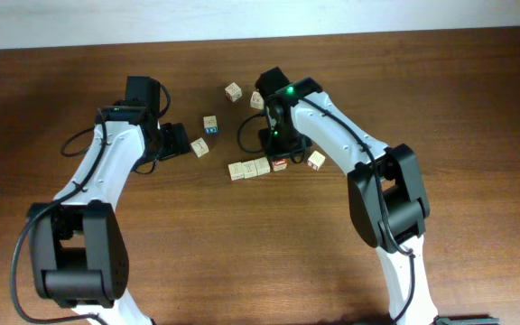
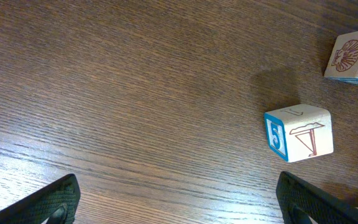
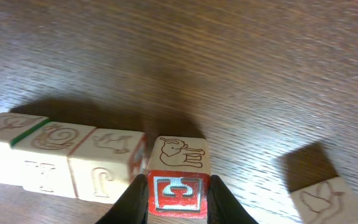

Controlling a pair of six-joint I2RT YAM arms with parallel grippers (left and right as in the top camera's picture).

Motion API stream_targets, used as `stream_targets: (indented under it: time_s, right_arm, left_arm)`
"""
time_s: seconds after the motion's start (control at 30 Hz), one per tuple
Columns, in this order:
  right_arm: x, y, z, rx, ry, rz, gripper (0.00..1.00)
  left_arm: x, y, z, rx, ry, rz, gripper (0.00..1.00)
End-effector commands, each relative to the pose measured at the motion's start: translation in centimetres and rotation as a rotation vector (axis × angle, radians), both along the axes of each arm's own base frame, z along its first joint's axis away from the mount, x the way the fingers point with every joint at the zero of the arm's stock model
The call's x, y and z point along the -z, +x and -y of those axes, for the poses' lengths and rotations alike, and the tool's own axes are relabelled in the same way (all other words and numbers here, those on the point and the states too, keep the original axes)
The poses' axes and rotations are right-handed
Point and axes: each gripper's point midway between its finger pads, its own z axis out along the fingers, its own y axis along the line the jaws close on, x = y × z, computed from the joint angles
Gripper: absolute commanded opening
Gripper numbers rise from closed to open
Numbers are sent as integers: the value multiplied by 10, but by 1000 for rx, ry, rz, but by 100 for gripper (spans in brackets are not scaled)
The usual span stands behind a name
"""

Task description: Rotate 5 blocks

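Note:
A pale block with a red-and-white face (image 3: pixel 178 190) rests on the table, and my right gripper (image 3: pixel 178 200) is shut on its two sides. From overhead this block (image 1: pixel 280 163) sits at the right end of a row of three pale blocks (image 1: pixel 249 168). Another pale block (image 1: pixel 316 160) lies just to its right. Two more blocks (image 1: pixel 233 91) (image 1: pixel 256 100) lie farther back. My left gripper (image 1: pixel 175 142) is open over bare wood, its fingertips (image 2: pixel 58 200) wide apart with nothing between them.
A tan cube with a blue side face (image 2: pixel 298 132) lies just ahead and right of the left fingers. Behind it lies a cube with a shell drawing (image 2: pixel 353 56), which shows a blue face from overhead (image 1: pixel 210 125). The right arm (image 1: pixel 332 126) reaches down to the row of blocks.

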Motion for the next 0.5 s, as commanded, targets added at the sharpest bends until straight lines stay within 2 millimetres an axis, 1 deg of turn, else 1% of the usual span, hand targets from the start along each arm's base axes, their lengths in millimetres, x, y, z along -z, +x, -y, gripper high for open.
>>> stream_targets:
  time_s: [0.0,0.13,0.2,0.23,0.27,0.33,0.47]
  right_arm:
    - [9,-10,-10,14,21,-38,24]
    - [9,-10,-13,17,25,-34,24]
    - [9,-10,-13,16,24,-35,33]
    - [9,-10,-13,16,25,-35,38]
    - [9,-10,-13,16,24,-34,41]
    - [9,-9,-13,15,26,-31,45]
    - [2,-3,-16,15,37,-11,49]
  left_arm:
    - [-4,5,0,-13,-7,13,99]
    - [-4,5,0,-13,-7,14,99]
    - [-4,5,0,-13,-7,13,99]
    - [-4,5,0,-13,-7,13,99]
    - [-4,5,0,-13,-7,13,99]
    - [-4,5,0,-13,-7,13,99]
    - [-4,5,0,-13,-7,13,99]
